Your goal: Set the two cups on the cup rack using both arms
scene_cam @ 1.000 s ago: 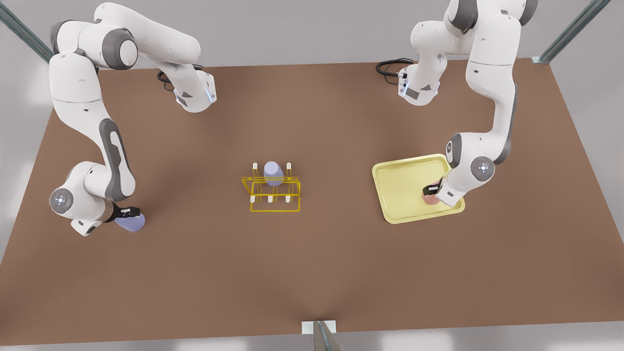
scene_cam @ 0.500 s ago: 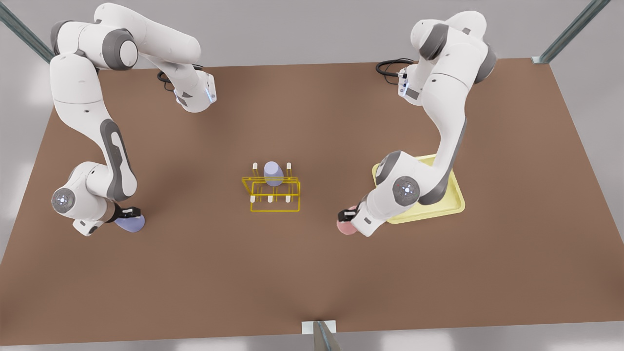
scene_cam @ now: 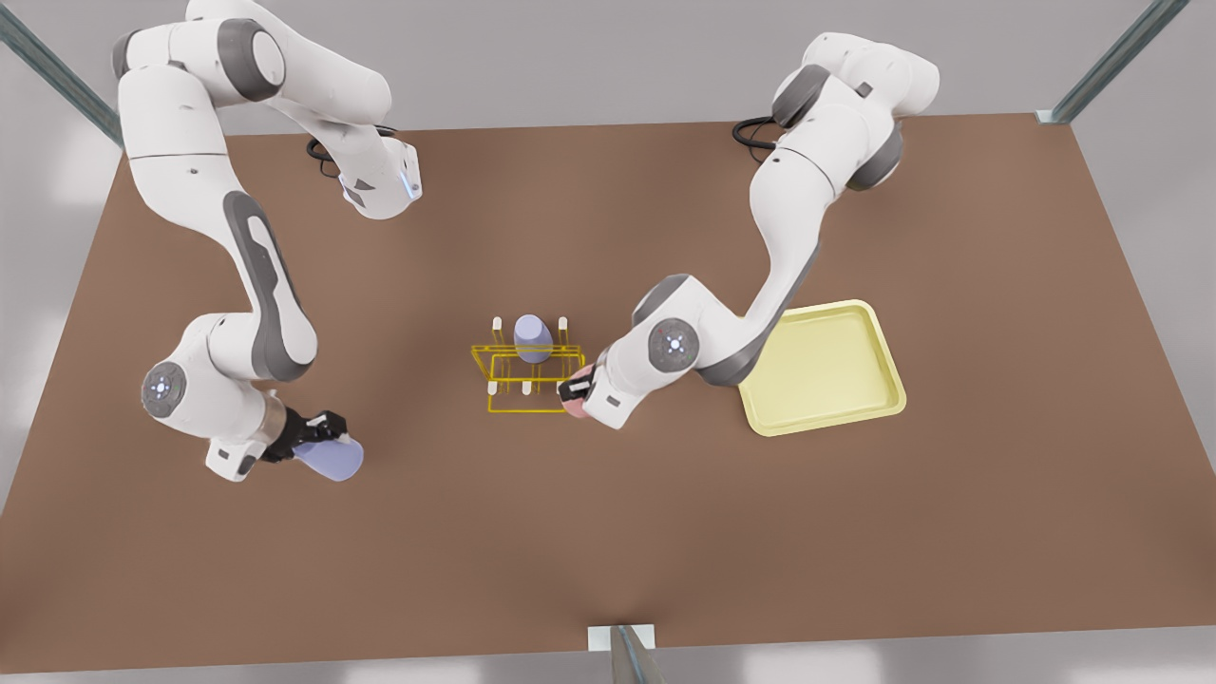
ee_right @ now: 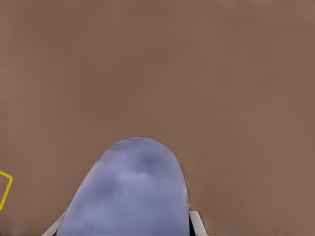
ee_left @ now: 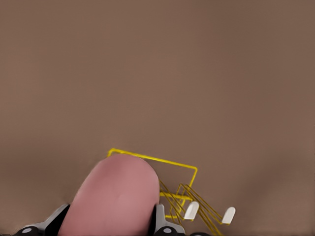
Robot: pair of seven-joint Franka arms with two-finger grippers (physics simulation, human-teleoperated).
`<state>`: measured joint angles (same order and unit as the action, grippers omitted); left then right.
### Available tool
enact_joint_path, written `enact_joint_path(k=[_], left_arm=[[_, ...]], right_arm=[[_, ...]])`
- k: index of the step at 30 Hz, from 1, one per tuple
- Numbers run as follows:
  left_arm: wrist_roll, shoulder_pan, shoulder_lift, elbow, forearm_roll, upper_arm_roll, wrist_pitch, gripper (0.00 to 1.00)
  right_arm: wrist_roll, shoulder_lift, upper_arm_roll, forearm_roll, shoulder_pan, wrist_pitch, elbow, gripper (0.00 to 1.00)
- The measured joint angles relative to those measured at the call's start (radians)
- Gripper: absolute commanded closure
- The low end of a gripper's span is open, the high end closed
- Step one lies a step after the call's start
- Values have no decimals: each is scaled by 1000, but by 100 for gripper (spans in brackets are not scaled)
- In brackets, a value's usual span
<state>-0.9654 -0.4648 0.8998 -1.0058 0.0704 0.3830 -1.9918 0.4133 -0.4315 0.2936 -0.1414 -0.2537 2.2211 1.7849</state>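
Now, on the front view's left, my right pincer [scene_cam: 318, 439] holds a lavender cup [scene_cam: 332, 460] above the brown surface [scene_cam: 608, 532], well apart from the cup rack [scene_cam: 528, 375]. In the middle another lavender cup [scene_cam: 532, 338] sits on that rack. Just beside the rack's right edge, my left pincer [scene_cam: 576, 389] clamps the pink cup [ee_left: 115, 196]. Farther right lies a pale-yellow tray [scene_cam: 822, 369].

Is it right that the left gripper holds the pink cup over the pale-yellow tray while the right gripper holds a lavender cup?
Not quite. The left gripper holds the pink cup beside the cup rack, not over the tray; the front view shows this. The right gripper does hold a lavender cup.
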Motion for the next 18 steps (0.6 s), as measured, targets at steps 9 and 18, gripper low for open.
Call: enact_joint_path(k=[9,18], left_arm=[[-127,-41,30,11,-1,-4,-37,16],[-192,109,-70,10,-11,-8,35,0]], right_arm=[[-124,18,153,-100,151,-119,-112,17],[-285,13,154,-129,198,-207,-101,17]])
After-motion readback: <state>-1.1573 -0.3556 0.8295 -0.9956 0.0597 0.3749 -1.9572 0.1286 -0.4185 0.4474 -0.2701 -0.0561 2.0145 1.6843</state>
